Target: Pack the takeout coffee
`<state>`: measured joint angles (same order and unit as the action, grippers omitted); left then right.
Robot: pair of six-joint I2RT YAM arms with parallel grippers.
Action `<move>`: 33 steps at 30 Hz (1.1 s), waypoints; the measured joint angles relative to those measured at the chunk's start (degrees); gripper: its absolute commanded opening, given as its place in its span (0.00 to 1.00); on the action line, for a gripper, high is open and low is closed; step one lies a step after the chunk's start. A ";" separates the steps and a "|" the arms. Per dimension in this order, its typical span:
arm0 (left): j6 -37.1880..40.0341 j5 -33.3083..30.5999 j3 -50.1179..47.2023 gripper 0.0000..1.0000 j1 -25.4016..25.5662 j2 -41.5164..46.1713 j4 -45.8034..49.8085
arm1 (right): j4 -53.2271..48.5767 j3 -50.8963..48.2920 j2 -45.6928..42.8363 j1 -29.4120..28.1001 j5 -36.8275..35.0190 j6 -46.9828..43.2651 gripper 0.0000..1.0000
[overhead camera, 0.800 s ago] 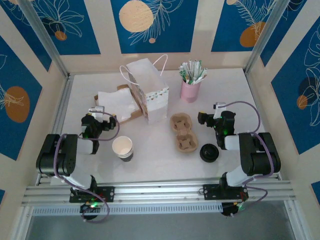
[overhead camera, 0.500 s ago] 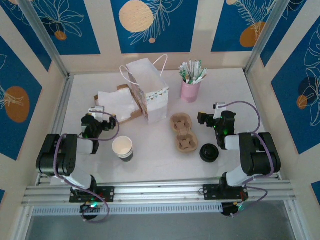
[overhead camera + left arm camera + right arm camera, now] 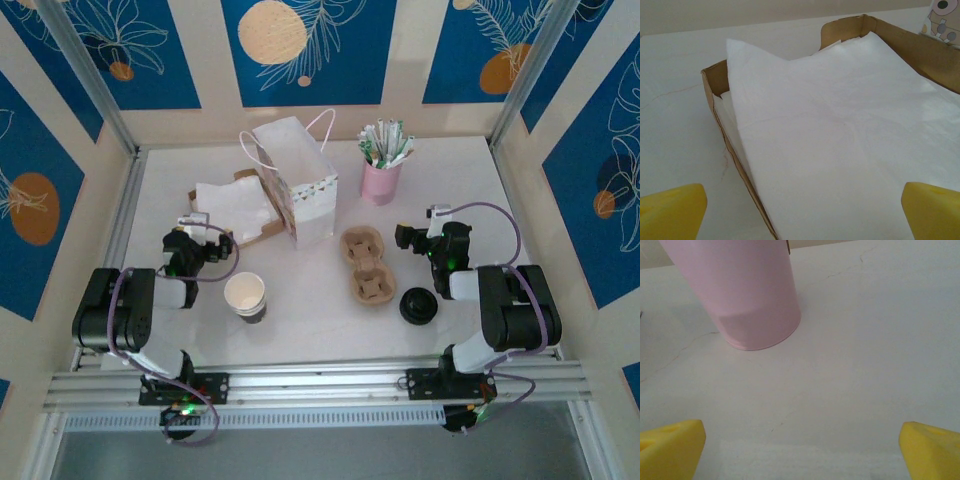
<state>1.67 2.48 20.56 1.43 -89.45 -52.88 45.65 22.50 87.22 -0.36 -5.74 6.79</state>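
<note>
- Left claw point(image 3: 208, 241): released, holding nothing. Its yellow fingertips point(image 3: 671, 210) are spread wide, low over the bench point(image 3: 460, 190), and it faces the napkins.
- Napkins point(image 3: 840, 140): a white stack lying in a brown card tray point(image 3: 720, 95), just ahead of the left claw.
- Open cup point(image 3: 245, 294): upright and lidless, white inside. It stands near the front edge, right of the left arm.
- Bag point(image 3: 300, 185): white paper with handles, standing at centre rear, just beside the tray.
- Carrier point(image 3: 366, 265): brown pulp with two wells, lying flat to the right of the bag.
- Pink cup point(image 3: 381, 180): upright at the rear and stuffed with sachets point(image 3: 385, 142), straight ahead of the right claw.
- Cup lid: black and loose, lying flat on the bench near the front, between the carrier and the right arm. It is apart from both claws.
- Right claw point(image 3: 412, 238): released, fingertips point(image 3: 670, 442) spread wide, holding nothing.
</note>
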 measured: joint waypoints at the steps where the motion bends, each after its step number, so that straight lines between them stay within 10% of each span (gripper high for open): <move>1: 0.00 0.00 0.00 1.00 0.00 0.00 0.00 | 0.00 0.00 0.00 0.00 0.00 0.00 0.99; 15: -0.70 -4.72 -1.16 1.00 0.00 9.62 3.06 | -2.82 0.00 -3.17 -0.90 -0.39 -1.03 0.99; 33: -6.62 -9.31 11.04 1.00 0.22 42.49 38.60 | -30.05 11.04 -31.10 -2.69 -1.14 5.20 0.99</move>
<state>-4.95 -6.83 31.59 1.65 -46.96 -14.28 15.59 33.54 56.12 -3.05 -6.87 11.99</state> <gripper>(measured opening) 0.999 0.993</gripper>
